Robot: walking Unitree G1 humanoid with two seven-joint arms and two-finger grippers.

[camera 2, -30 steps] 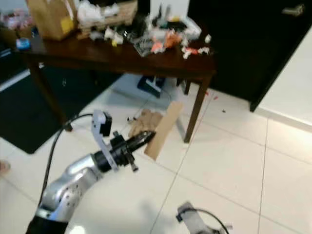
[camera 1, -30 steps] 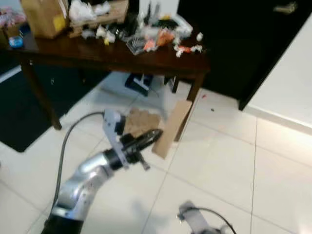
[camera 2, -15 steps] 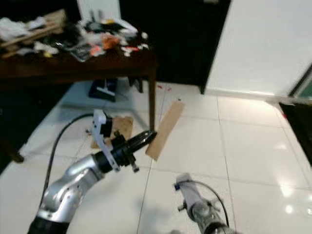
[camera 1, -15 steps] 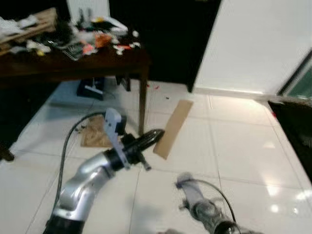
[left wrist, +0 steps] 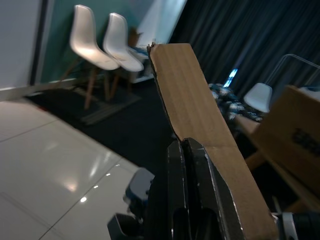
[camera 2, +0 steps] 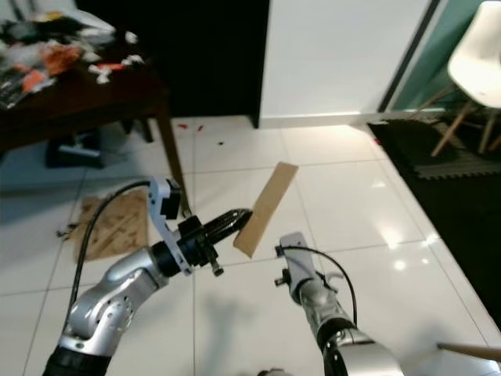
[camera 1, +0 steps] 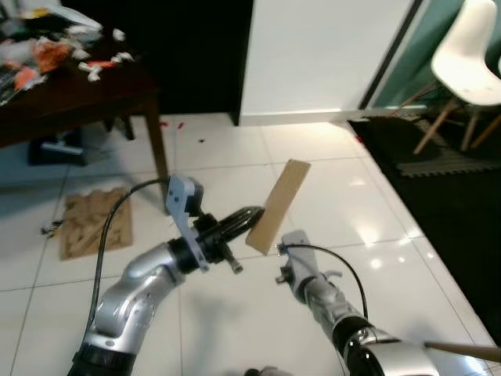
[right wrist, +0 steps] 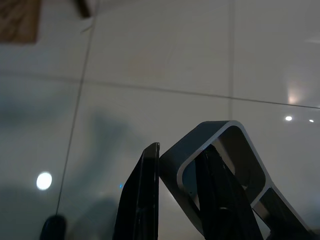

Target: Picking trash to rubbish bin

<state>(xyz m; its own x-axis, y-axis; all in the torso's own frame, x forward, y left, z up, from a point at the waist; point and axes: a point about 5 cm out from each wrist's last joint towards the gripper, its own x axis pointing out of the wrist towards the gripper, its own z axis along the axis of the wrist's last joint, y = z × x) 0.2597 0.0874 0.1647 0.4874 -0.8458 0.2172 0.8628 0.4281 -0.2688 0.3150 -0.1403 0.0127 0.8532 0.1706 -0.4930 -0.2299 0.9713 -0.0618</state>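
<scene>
Left eye view: left gripper [camera 1: 252, 215] raised, jaws pinching cardboard strip [camera 1: 279, 205]; right gripper's jaws seemingly apart.

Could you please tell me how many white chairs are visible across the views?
At least 3 white chairs: in the left wrist view two stand side by side near the teal wall, one left of the other, and another further right by the dark curtain. More may be hidden.

bench [camera 1: 86, 94]: at 10 o'clock, litter on top
flat cardboard [camera 1: 95, 222]: on floor, before the bench
chair [camera 1: 470, 59]: at 2 o'clock
cardboard strip [camera 1: 279, 205]: centre, ahead of left gripper [camera 1: 249, 217]
</scene>
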